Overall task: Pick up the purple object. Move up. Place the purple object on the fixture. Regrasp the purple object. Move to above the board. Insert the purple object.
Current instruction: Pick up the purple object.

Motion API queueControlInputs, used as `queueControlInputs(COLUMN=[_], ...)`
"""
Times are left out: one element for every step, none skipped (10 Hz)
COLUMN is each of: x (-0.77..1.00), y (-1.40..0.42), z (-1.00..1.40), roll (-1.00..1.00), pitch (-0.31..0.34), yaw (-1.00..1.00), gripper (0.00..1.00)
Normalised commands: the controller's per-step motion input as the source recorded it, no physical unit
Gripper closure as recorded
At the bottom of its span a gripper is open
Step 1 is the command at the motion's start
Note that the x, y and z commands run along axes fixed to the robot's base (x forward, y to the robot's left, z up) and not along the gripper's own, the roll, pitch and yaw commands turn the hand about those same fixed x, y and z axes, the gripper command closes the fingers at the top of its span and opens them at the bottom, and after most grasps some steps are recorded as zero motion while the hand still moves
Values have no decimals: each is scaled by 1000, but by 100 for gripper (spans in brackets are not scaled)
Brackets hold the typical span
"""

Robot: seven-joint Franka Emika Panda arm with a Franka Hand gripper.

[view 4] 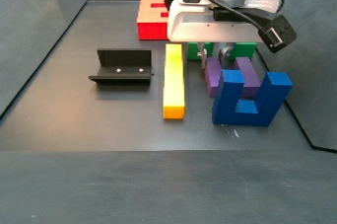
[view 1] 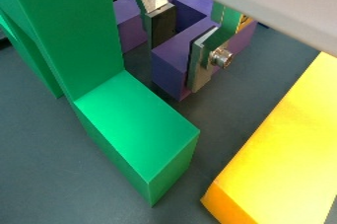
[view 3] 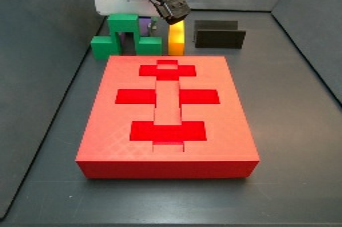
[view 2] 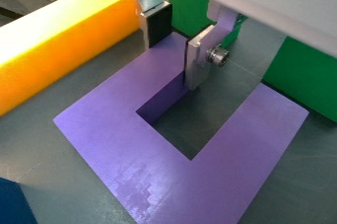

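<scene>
The purple object (view 1: 171, 70) is a dark purple U-shaped block lying flat on the grey floor between the green arch block and the yellow bar; it also shows in the other wrist view (view 2: 145, 154) and a side view (view 4: 212, 73). My gripper (view 1: 182, 42) is low over it, and its two silver fingers straddle one prong, with a small gap on one side (view 2: 175, 40). The jaws stand open. In the side views the gripper (view 4: 219, 52) hangs under the white hand. The black fixture (view 4: 121, 68) stands apart, bare. The red board (view 3: 94, 121) lies with its slots bare.
A green arch block (view 1: 125, 129) stands close on one side of the purple object and a long yellow bar (view 1: 283, 149) lies on the other. A blue two-pronged block (view 4: 250, 95) stands just in front of the purple one. Grey walls ring the floor.
</scene>
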Motion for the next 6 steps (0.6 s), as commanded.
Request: queueControlInputs(x=[0, 0, 0, 0, 0, 0], y=[0, 0, 0, 0, 0, 0], z=[0, 0, 0, 0, 0, 0], roll=[0, 0, 0, 0, 0, 0], pitch=[0, 0, 0, 0, 0, 0], yaw=[0, 0, 0, 0, 0, 0], gripper=[100, 100, 100, 100, 100, 100])
